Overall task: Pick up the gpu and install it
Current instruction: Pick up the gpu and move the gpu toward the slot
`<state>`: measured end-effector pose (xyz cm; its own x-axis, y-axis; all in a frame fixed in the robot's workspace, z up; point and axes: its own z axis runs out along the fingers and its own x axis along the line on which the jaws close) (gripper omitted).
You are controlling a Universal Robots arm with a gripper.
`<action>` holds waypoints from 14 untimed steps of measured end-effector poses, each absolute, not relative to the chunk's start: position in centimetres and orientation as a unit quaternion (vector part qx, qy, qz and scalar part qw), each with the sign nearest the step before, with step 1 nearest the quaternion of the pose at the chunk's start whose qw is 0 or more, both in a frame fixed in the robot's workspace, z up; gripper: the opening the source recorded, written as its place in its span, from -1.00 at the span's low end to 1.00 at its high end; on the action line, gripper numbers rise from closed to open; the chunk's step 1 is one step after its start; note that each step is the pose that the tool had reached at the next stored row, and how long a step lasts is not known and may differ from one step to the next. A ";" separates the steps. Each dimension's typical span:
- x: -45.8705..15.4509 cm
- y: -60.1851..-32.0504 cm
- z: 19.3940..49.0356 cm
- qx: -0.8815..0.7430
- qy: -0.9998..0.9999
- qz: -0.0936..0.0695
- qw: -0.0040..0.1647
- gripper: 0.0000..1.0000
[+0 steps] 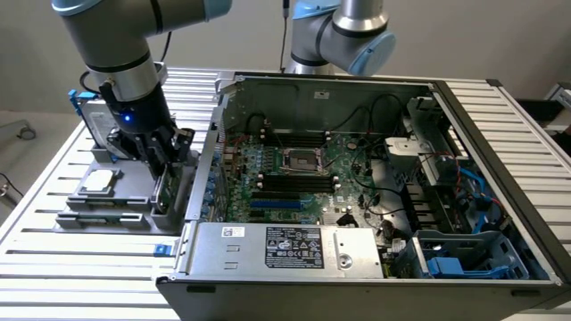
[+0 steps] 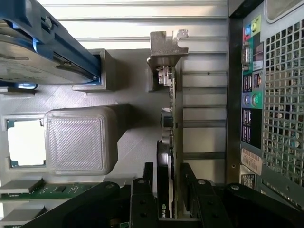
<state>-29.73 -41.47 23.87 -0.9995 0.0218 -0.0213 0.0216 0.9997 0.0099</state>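
The gpu (image 2: 174, 109) stands on edge in a slot of the grey parts holder (image 2: 128, 95), its silver end bracket (image 2: 166, 47) at the far end, with the black cooler on one face and the green board on the other. My gripper (image 2: 168, 183) is open and straddles the card, one black finger (image 2: 148, 175) on the cooler side and the other on the board side. In the exterior view the gripper (image 1: 165, 164) hangs low over the gpu (image 1: 166, 192), on the holder (image 1: 98, 217) just to the exterior view's left of the computer case.
The open computer case (image 1: 464, 120) shows its motherboard (image 1: 295, 167); its rear port panel (image 2: 251, 95) lies close beside the card. The holder also carries a processor (image 1: 100, 178), a hard drive in a blue frame (image 2: 28, 57) and memory sticks (image 2: 42, 190). A second arm (image 1: 344, 33) stands behind the case.
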 end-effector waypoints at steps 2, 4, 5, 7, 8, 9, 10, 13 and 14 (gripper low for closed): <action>-29.8 -41.4 23.8 0.011 1.000 0.005 0.011 -0.28; -29.8 -41.4 23.8 0.011 1.000 0.005 0.011 -0.28; -29.8 -41.4 23.8 0.011 1.000 0.005 0.011 -0.28; -29.8 -41.4 23.7 0.011 1.000 0.005 0.012 -0.28; -29.8 -41.4 23.7 0.011 1.000 0.005 0.013 -0.28; -29.8 -41.4 23.7 0.011 1.000 0.005 0.013 -0.28; -29.8 -41.4 23.7 0.011 1.000 0.006 0.014 -0.28; -29.8 -41.4 23.6 0.011 1.000 0.007 0.014 -0.28; -29.9 -41.4 23.6 0.011 1.000 0.007 0.014 -0.28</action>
<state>-29.85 -41.44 23.64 -0.9994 0.0219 -0.0284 0.0215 0.9997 0.0152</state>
